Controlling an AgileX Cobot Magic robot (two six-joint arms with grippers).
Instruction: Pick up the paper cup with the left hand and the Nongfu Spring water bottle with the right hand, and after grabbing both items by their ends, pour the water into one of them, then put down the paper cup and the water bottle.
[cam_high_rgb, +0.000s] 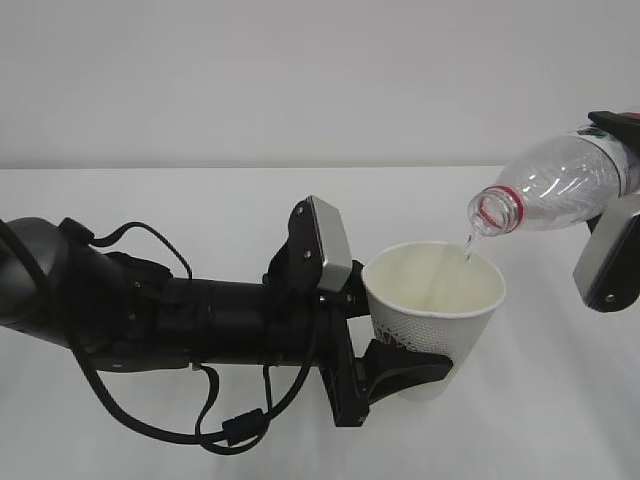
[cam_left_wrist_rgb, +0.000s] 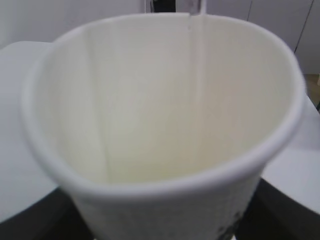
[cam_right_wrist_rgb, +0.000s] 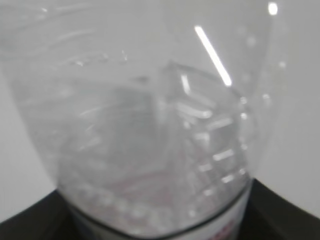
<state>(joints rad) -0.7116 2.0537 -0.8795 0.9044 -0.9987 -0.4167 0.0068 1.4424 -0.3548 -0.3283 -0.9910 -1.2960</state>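
The white paper cup (cam_high_rgb: 435, 300) is held upright above the table, with my left gripper (cam_high_rgb: 400, 335) shut on its lower body; one black finger (cam_high_rgb: 420, 366) wraps its front. In the left wrist view the cup (cam_left_wrist_rgb: 165, 125) fills the frame and shows its cream inside. The clear Nongfu Spring water bottle (cam_high_rgb: 560, 185) is tipped mouth-down to the left, its red neck ring just above the cup's right rim. My right gripper (cam_high_rgb: 622, 175) is shut on its labelled end. A thin stream of water (cam_high_rgb: 467, 243) falls into the cup. The bottle (cam_right_wrist_rgb: 150, 125) fills the right wrist view.
The white table (cam_high_rgb: 150, 200) runs under both arms, with a plain pale wall behind it. My left arm (cam_high_rgb: 150, 310) and its looping black cables lie across the left half of the exterior view.
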